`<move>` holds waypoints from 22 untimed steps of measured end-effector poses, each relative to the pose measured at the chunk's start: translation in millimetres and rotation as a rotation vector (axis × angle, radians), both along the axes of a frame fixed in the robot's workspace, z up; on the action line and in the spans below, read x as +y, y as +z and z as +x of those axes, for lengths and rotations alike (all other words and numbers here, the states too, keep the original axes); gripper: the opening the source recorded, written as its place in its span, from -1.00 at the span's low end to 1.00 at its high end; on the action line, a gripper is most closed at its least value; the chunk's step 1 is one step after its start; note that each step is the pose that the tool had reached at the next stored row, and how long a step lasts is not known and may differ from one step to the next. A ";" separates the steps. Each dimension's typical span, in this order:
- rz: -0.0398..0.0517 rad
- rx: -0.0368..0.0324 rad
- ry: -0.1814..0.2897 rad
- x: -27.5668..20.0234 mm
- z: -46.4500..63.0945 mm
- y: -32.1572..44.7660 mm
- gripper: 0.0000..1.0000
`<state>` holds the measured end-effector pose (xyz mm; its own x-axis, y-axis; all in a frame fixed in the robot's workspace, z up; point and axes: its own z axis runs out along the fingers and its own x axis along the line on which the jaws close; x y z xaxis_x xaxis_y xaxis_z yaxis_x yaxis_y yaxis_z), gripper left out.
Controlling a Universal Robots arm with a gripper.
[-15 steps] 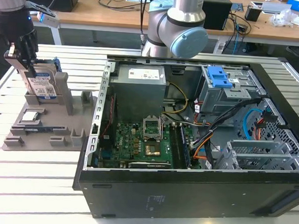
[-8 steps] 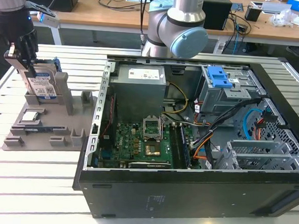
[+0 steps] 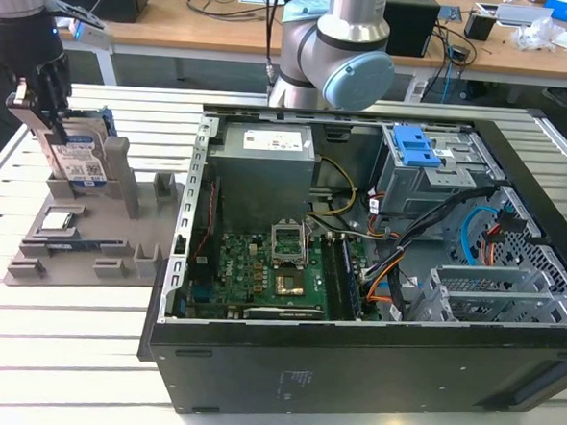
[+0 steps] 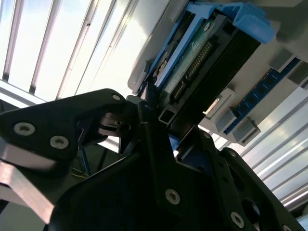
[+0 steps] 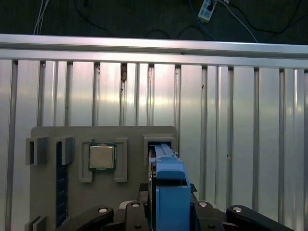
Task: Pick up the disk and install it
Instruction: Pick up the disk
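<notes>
One gripper (image 3: 48, 121), pinched narrow on the disk (image 3: 80, 161) at the gray tray (image 3: 78, 258).
In the exterior view the disk stands upright on edge in the tray's slot at the exterior view's left, label facing out, with the fingers closed over its top edge. I cannot tell whether it has lifted clear of the slot. In the first wrist view the disk's blue rail (image 5: 169, 187) runs up between the gripper's black links, with a small square chip (image 5: 102, 157) seated in a tray pocket just beside it. The second wrist view shows the disk's connector end (image 4: 202, 53) with blue rails either side. The open computer case (image 3: 351, 361) lies right beside the tray on the slatted table (image 3: 63, 353), a blue caddy (image 3: 413, 143) in its drive bay.
</notes>
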<state>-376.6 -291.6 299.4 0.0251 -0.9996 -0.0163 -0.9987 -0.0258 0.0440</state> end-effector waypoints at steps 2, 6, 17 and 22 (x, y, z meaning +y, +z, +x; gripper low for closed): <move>0.0000 0.0000 0.000 0.1 0.0 7.3 -0.26; 0.0000 0.0000 0.000 0.2 0.0 22.0 -0.26; 0.0000 0.0000 0.000 0.2 0.0 54.5 -0.26; 0.0000 0.0001 0.000 0.2 0.0 74.8 -0.26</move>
<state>-376.6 -291.4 374.2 0.0252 -0.9996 -0.0163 -0.9987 -0.0259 0.0440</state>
